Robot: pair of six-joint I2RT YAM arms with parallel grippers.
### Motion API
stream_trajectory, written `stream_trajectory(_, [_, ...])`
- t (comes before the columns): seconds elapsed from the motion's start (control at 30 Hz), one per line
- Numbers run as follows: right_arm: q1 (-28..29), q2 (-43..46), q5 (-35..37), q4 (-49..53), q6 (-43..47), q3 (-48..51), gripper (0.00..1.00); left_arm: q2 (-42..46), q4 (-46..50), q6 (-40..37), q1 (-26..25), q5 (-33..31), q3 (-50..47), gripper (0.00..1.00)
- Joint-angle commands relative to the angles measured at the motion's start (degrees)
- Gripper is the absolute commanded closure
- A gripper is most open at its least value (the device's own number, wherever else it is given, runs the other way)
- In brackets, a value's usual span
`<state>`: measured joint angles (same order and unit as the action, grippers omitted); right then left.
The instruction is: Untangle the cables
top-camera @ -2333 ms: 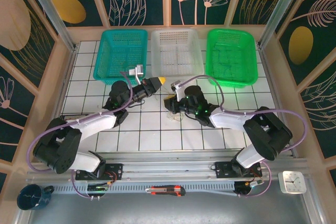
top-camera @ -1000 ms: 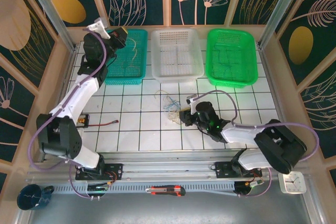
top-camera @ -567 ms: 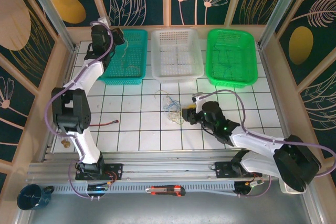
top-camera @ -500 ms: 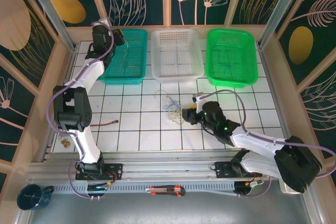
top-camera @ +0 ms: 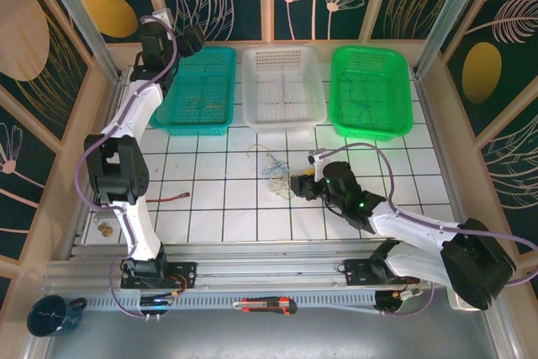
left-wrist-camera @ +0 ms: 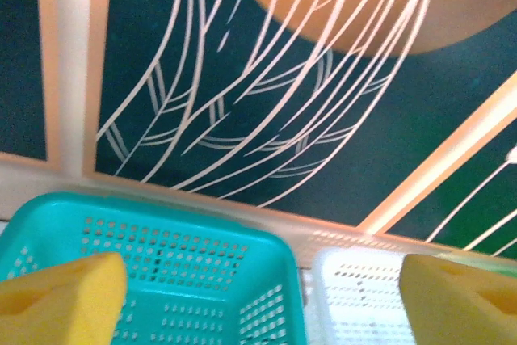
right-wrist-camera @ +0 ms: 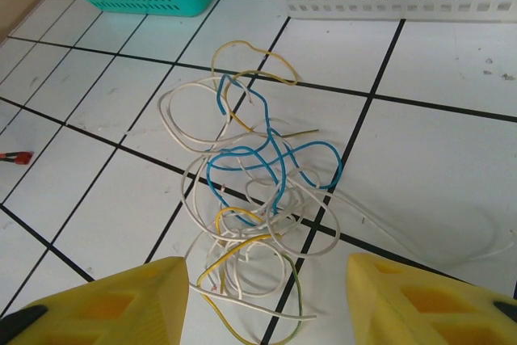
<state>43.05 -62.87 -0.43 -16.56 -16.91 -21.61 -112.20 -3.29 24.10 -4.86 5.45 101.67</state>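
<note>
**Status: one strand delivered.** The left claw (top-camera: pixel 191 39) has travelled from the tangle to the far left corner of the worktop (top-camera: pixel 210 216). It now hangs above the teal basket (top-camera: pixel 225 81), aimed up at the back wall. Its fingers (left-wrist-camera: pixel 60 290) stand wide apart with nothing between them. The whitish strand that trailed from it a moment ago no longer hangs there and is judged released into the basket.

The remaining cables (right-wrist-camera: pixel 258 191), blue, whitish and yellow-olive, stay knotted mid-worktop, in front of the white basket (top-camera: pixel 282 81). The right claw (right-wrist-camera: pixel 266 300) has drawn back to the tangle's near right side, spread wide and empty. The next extraction is pending.
</note>
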Motion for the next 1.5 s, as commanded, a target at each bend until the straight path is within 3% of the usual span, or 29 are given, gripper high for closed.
stream_trajectory(0.0, [-0.46, -1.46, 0.85, -1.81, -0.58, -1.97, 0.46, 2.67, 2.09, 2.19, 0.30, 5.94, -0.01, 0.06])
stream_trajectory(0.13, [-0.45, -3.04, 1.13, -2.50, -0.80, -2.34, 0.46, 7.84, -1.91, 7.65, 0.16, 13.34, -7.68, 0.02])
stream_trajectory(0.3, [-0.76, -4.86, 3.10, -3.13, -1.35, -3.28, 0.46, 18.88, -11.14, 12.64, -2.39, 19.87, -26.91, 0.01])
stream_trajectory(0.47, [-1.47, -6.13, 3.16, -3.80, -2.07, -3.88, 0.46, 29.62, -16.22, 13.97, -8.84, 19.79, -46.28, 0.06])
stream_trajectory(0.63, [-2.38, -7.53, 0.91, -6.12, -3.13, -4.38, 0.45, 35.73, -28.03, 23.89, -15.38, 16.67, -66.29, 0.08])
stream_trajectory(0.77, [-2.49, -10.96, -3.39, -6.49, -2.02, -6.88, 0.39, 37.03, -34.22, 28.69, -18.20, 13.60, -75.29, 0.09])
stream_trajectory(0.87, [-2.40, -15.04, -5.01, -5.16, -0.96, -10.07, 0.35, 37.69, -35.08, 29.48, -18.25, 13.12, -77.00, 0.09])
stream_trajectory(1.0, [-2.36, -19.48, -4.16, -4.89, -0.23, -13.44, 0.05, 38.72, -32.96, 28.99, -18.25, 11.73, -75.85, 0.08])
stream_trajectory(1.03, [-2.35, -20.40, -3.93, -4.86, 0.08, -14.06, 0.04, 38.81, -32.77, 29.35, -18.25, 11.40, -75.60, 0.08])
stream_trajectory(1.3, [-2.05, -30.53, -2.65, -2.72, 1.33, -21.64, 0.03, 37.37, -33.27, 32.59, -18.24, 11.15, -74.25, 0.08])
stream_trajectory(1.47, [-1.91, -35.30, -2.91, -4.11, 1.51, -22.75, 0.11, 36.50, -32.57, 31.73, -18.25, 12.22, -73.52, 0.08])
